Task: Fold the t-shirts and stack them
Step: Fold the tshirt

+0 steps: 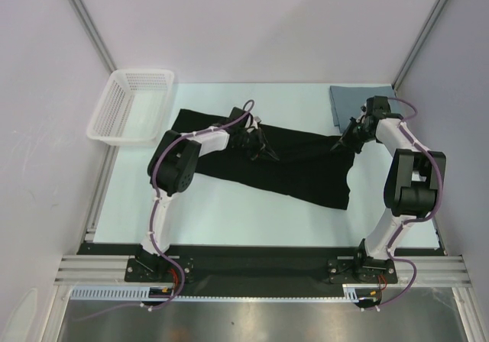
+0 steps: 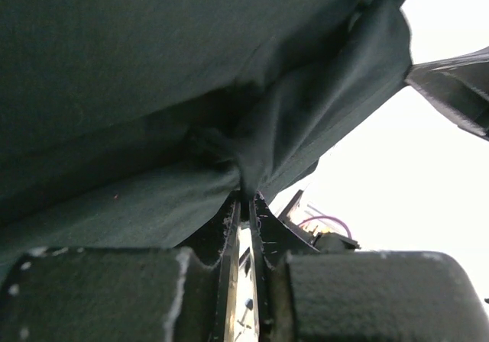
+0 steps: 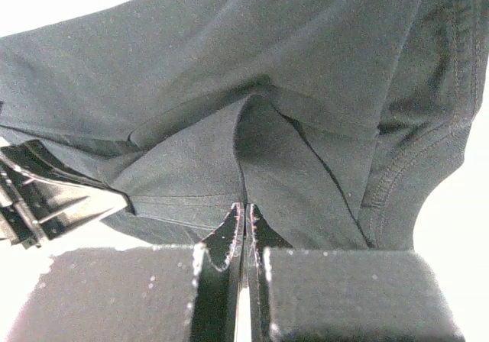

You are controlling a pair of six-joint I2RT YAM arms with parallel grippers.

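Observation:
The black t-shirt (image 1: 298,170) lies spread across the middle of the table in the top view. My left gripper (image 1: 260,145) is shut on a fold of it near its upper middle; in the left wrist view the cloth (image 2: 153,90) bunches into the closed tips (image 2: 246,197). My right gripper (image 1: 348,137) is shut on the shirt's right edge; in the right wrist view the black cloth (image 3: 252,90) is pinched at the tips (image 3: 245,207). The grey-blue t-shirt (image 1: 350,101) lies folded at the back right, behind the right gripper.
A white mesh basket (image 1: 131,105) stands at the back left corner. Frame posts rise at the back left and back right. The table's front rail runs along the arm bases.

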